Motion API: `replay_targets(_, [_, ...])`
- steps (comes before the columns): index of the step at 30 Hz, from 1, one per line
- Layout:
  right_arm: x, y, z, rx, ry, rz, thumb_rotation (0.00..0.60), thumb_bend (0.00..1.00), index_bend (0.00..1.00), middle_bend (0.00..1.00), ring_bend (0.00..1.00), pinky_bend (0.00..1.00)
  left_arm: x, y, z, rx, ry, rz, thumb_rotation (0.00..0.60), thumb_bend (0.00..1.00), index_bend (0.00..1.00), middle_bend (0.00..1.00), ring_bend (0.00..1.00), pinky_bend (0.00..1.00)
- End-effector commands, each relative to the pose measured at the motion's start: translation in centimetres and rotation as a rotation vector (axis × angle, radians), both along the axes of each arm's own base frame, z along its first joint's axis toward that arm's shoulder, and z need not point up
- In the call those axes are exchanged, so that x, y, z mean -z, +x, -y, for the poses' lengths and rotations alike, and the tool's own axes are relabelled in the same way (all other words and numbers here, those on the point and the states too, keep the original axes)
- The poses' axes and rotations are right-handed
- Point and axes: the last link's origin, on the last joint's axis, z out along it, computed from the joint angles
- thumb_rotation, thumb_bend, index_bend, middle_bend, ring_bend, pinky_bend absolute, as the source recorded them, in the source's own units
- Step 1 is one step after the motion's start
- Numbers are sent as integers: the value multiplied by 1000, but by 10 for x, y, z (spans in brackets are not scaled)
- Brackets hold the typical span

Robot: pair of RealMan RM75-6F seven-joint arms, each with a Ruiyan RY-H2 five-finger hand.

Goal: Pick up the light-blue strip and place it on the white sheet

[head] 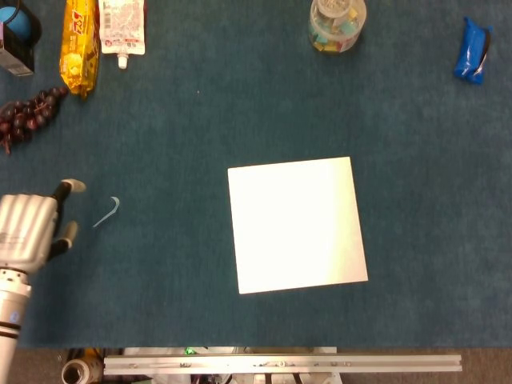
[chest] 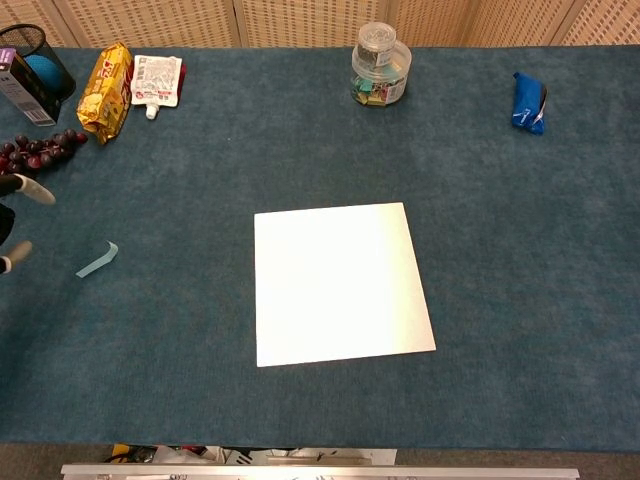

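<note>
The light-blue strip [head: 106,213] [chest: 98,260] is a small curled sliver lying on the blue cloth at the left. The white sheet [head: 296,224] [chest: 340,284] lies flat in the middle of the table. My left hand [head: 34,230] hovers just left of the strip, fingers spread and apart from it, holding nothing; only its fingertips [chest: 30,192] show at the left edge of the chest view. My right hand appears in neither view.
Along the far left stand a black cup with a blue ball [chest: 38,62], dark grapes [head: 30,114], a yellow snack bag [head: 80,44] and a white pouch [head: 122,28]. A clear jar [head: 337,24] and a blue packet [head: 472,52] sit at the far edge.
</note>
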Motion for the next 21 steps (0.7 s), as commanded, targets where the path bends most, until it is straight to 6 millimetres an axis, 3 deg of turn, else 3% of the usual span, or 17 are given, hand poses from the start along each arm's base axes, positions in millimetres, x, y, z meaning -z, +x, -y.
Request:
replay_targets(1, [1, -3, 0, 7, 3, 2, 600, 232, 508, 589, 666, 694, 15, 3, 2, -15, -42, -16, 600, 320, 311, 809, 943, 1000])
replay_targets(14, [1, -16, -4, 37, 3, 3, 600, 232, 508, 589, 666, 694, 44, 1, -6, -79, -84, -71, 596, 267, 364, 816, 948, 1000])
replay_targets(21, [1, -20, -7, 48, -2, 8, 600, 233, 508, 589, 666, 694, 53, 1, -8, -116, -94, -58, 555, 263, 412, 820, 953, 1000])
